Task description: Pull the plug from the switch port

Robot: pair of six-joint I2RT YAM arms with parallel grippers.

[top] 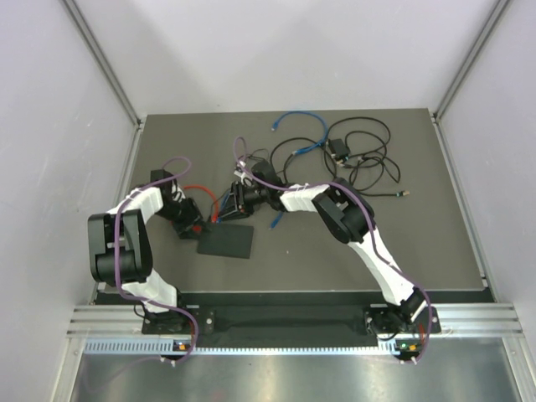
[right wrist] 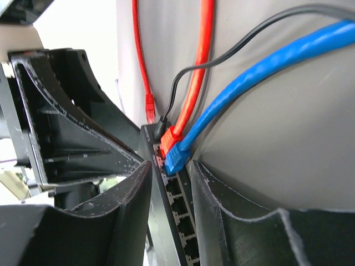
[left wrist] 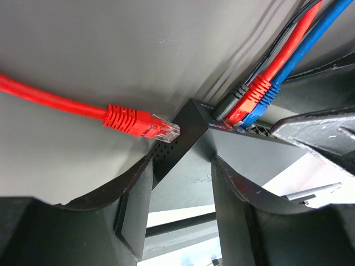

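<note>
Top external
A: Where is the switch [top: 228,242]?
B: Flat on the dark matte mat [top: 335,251], left of centre. It is a thin black rectangle with square corners. The left gripper [top: 194,228] is at its far-left corner and the right gripper [top: 237,203] is at its far edge. A red cable [top: 198,188] shows beside the left arm. A blue cable [top: 303,134] and a tangle of thin black cable [top: 368,159] loop farther back.

Left wrist
A: What has that hand got?
B: Its two chunky black fingers [left wrist: 133,205], edges scuffed pale, stand part-way apart astride the switch's corner. Whether they pinch it, I cannot tell. The side wall carries a grid of tiny vent holes [left wrist: 166,148]. A loose red plug [left wrist: 141,122], with a ribbed boot and a clear tip, lies on the mat just beside that wall. Round the corner, a black plug [left wrist: 227,104], a red plug [left wrist: 252,95] and a blue plug [left wrist: 267,98] sit side by side in the ports.

Right wrist
A: And the other?
B: Its fingers [right wrist: 127,205] are parted and grip nothing. Between them shows the port face, a row of empty square ports [right wrist: 180,213]. The blue plug [right wrist: 176,158] sits in its port just past the fingertips, with the red one touching it and the black one beyond. Round cables rise away from all three.
</note>
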